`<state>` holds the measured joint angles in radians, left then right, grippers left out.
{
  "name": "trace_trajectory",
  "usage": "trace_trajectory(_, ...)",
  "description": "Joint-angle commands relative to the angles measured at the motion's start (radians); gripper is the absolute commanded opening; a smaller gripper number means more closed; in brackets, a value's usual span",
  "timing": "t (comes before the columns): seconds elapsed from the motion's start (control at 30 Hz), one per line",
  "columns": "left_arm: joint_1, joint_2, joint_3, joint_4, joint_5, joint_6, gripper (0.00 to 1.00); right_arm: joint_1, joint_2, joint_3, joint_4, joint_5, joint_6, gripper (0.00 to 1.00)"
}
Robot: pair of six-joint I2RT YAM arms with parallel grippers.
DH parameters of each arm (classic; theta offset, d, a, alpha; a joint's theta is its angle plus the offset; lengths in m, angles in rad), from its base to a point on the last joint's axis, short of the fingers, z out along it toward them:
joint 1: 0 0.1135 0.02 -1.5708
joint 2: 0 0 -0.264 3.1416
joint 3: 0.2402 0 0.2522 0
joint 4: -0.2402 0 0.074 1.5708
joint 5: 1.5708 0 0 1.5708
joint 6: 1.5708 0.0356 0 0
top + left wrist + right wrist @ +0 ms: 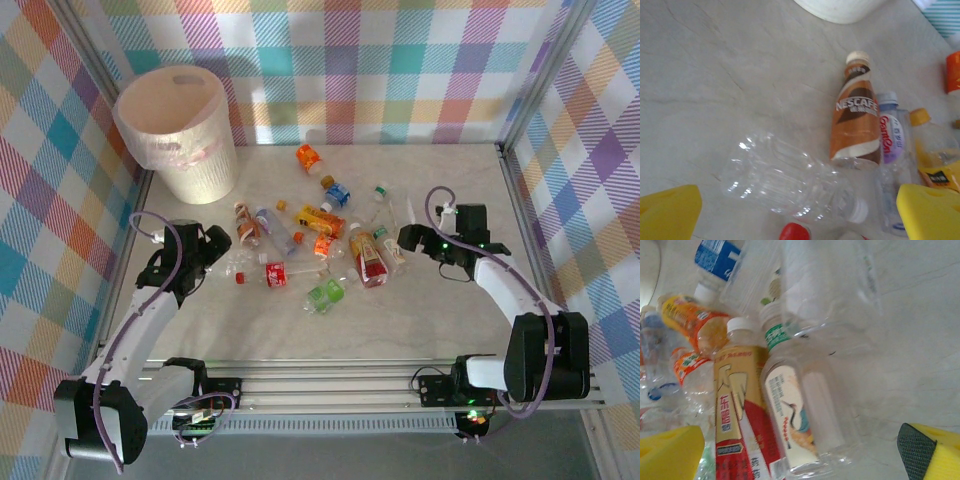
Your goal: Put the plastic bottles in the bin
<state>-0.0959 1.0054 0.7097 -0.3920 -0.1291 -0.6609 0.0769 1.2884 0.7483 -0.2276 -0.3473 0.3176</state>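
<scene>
In the left wrist view the top edge leaves us a sliver of the bin (840,9), and the bottom edge crops a red cap (794,233), hiding its bottle. In the right wrist view the red-and-gold bottle (737,435) runs off the bottom, the blue-labelled bottle (715,255) off the top. From above, labels on the plastic bottles (320,220) are too small for us to read.

The left arm (135,335) and right arm (505,285) are white with black joints, looping purple cables (176,245) and yellow fingers (670,212).
</scene>
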Motion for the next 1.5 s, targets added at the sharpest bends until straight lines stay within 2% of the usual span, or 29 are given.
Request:
trace_trajectory(0.0, 0.004, 0.011, -0.003, 0.022, 0.1, -0.038, 1.0, 0.038, 0.02, -0.012, -0.021, -0.03, -0.003, 0.98)
trace_trajectory(0.13, 0.004, 0.023, -0.002, 0.032, 0.144, -0.045, 1.0, 0.074, 0.054, -0.005, -0.043, 0.035, -0.053, 0.96)
trace_trajectory(0.37, 0.003, 0.02, 0.019, -0.019, 0.174, -0.047, 1.0, 0.124, 0.134, 0.021, -0.071, 0.145, -0.052, 0.89)
trace_trajectory(0.53, 0.003, 0.024, 0.029, -0.045, 0.173, -0.052, 1.0, 0.148, 0.176, 0.04, -0.07, 0.127, -0.075, 0.86)
trace_trajectory(0.7, 0.004, 0.042, 0.033, -0.032, 0.182, -0.076, 1.0, 0.164, 0.23, 0.082, -0.079, 0.2, -0.049, 0.82)
trace_trajectory(1.07, 0.002, 0.009, 0.025, 0.001, 0.226, -0.138, 1.0, 0.188, 0.359, 0.172, -0.13, 0.204, -0.054, 0.77)
trace_trajectory(1.23, -0.005, -0.008, 0.034, 0.01, 0.262, -0.14, 1.0, 0.199, 0.326, 0.154, -0.123, 0.223, -0.054, 0.68)
trace_trajectory(1.47, -0.011, 0.0, 0.074, -0.019, 0.358, -0.081, 1.0, 0.21, 0.172, 0.096, -0.116, 0.263, -0.085, 0.56)
